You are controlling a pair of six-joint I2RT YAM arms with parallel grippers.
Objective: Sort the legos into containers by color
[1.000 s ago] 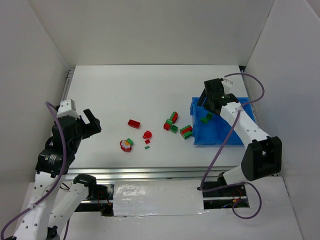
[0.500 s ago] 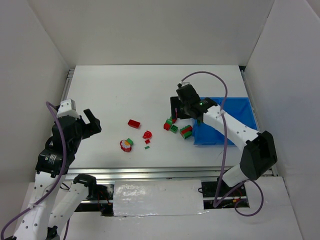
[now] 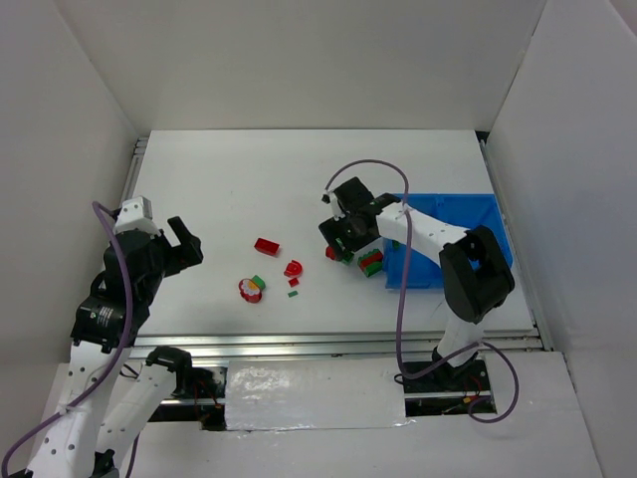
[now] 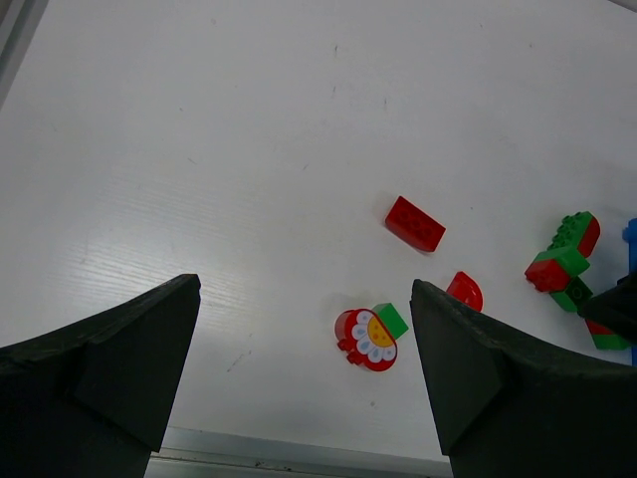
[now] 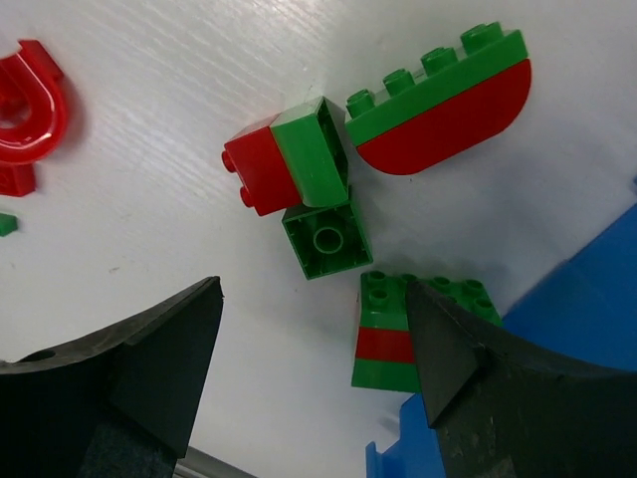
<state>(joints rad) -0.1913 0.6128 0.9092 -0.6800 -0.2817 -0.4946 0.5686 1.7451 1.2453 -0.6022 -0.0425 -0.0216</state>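
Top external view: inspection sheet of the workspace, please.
Surface: white table, no spills seen.
Job's things: bright blue rectangular plastic bin at right; red rectangular brick, round red-white piece, red arch piece loose mid-table; red-green joined bricks and green square brick beside bin.
Clutter: nothing seen.
Grippers: left gripper open, empty; right gripper open over the joined bricks, holding nothing.
Cables: purple cable loops above right gripper.
Surroundings: white walls on three sides.

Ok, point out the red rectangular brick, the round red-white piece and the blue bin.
red rectangular brick [image 4: 415, 223], left wrist view, its studded top.
round red-white piece [image 4: 368, 340], left wrist view, its white-dotted face.
blue bin [image 3: 458, 204], top external view, bare inside by the far wall.
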